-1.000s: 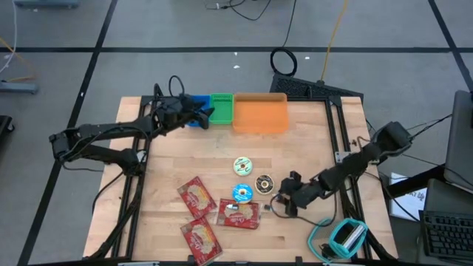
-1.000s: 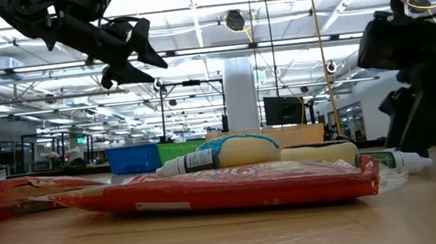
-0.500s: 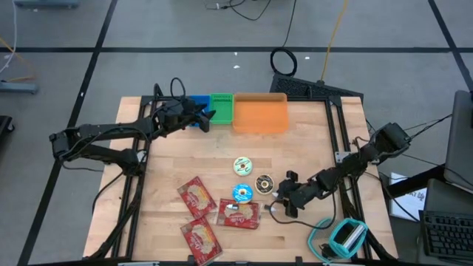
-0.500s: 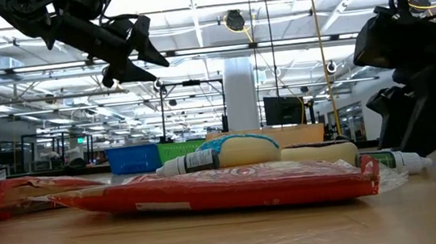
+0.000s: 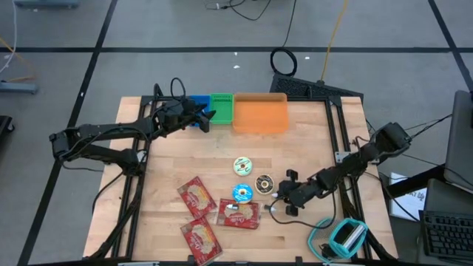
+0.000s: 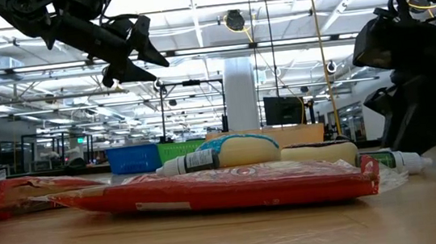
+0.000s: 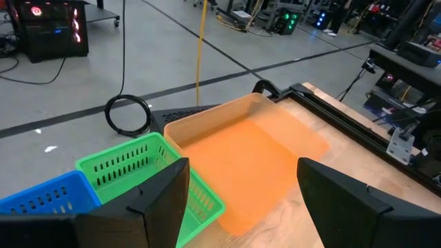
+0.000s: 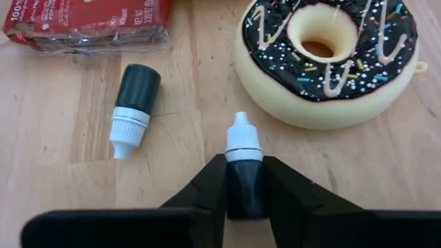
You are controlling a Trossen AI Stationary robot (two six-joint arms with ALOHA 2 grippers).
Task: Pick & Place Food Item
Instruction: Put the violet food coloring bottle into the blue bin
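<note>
Clamping a small bottle [image 8: 244, 180], right end effector [image 8: 245, 200], chocolate donut [image 8: 327, 58] just beyond, left end effector [image 7: 234, 196] apart.

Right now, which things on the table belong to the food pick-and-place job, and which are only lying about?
In the job:
- right gripper, closed on small dark dropper bottle
- orange tray

Lying about:
- second dark dropper bottle
- chocolate-iced doughnut
- red snack packets
- green basket
- left gripper, open, waiting

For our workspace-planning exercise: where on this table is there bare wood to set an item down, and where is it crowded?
Bare wood lies between the orange tray and the green-iced donut, and along the table's left side. It is crowded near the front: red packets, donuts, two small dropper bottles, and the right hand closed on one.
</note>
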